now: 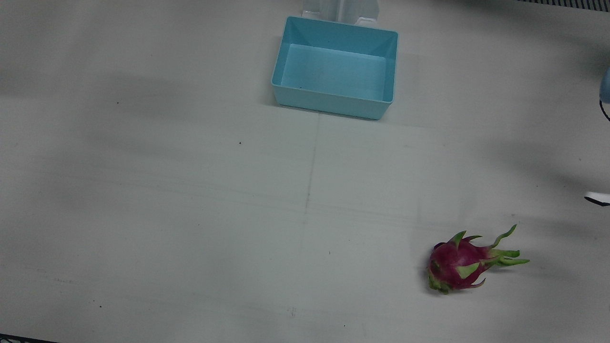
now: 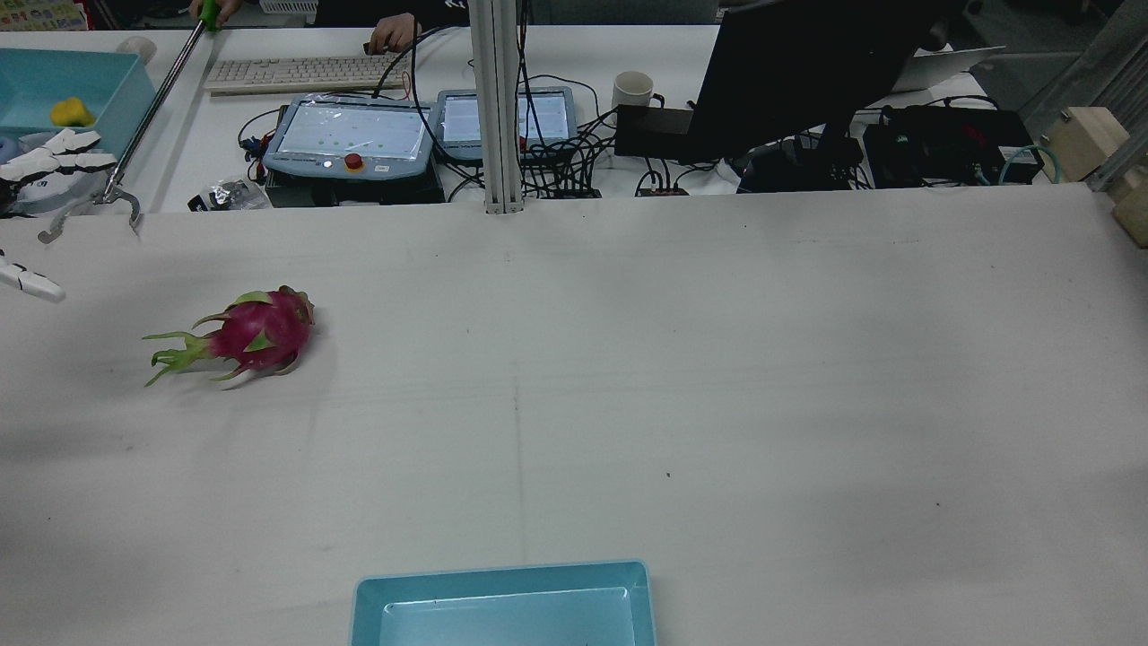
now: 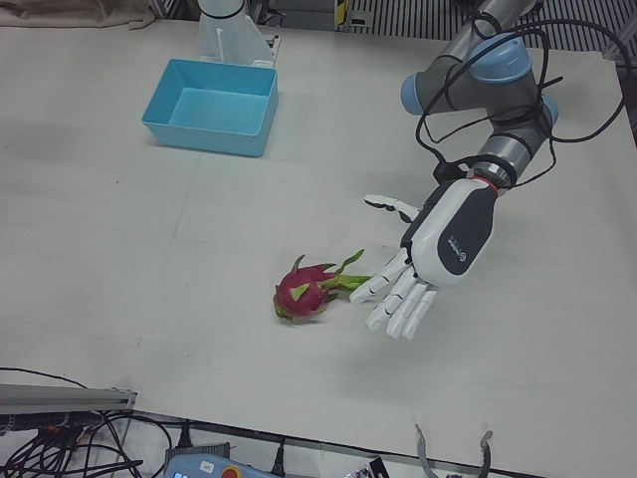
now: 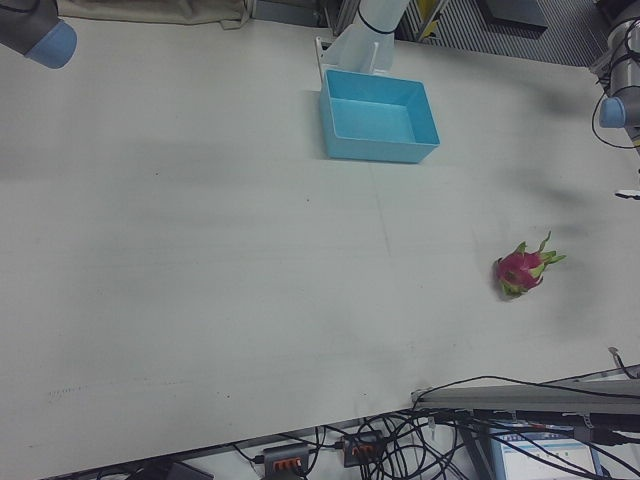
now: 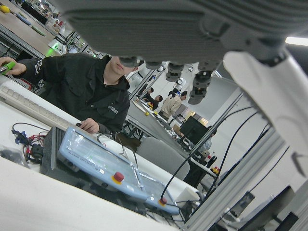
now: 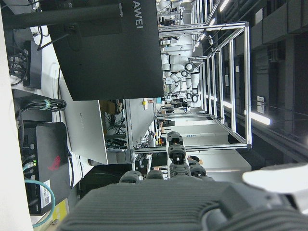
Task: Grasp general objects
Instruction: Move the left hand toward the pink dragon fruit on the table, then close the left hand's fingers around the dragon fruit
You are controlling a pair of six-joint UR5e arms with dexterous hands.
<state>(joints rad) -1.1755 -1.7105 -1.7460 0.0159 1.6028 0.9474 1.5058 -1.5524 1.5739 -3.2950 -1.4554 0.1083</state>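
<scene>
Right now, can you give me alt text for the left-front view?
The left hand hovers open, fingers level, just right of a dragon fruit lying on the white table. An empty blue bin sits at upper left.

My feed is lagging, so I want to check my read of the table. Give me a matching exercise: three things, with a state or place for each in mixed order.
Things:
1. dragon fruit
2. blue bin
3. left robot hand

States:
A. empty, on the robot's side of the table
B. open, fingers spread, beside the fruit's green tips
C. lying on its side on the table

Pairs: 1-C, 2-A, 3-B
</scene>
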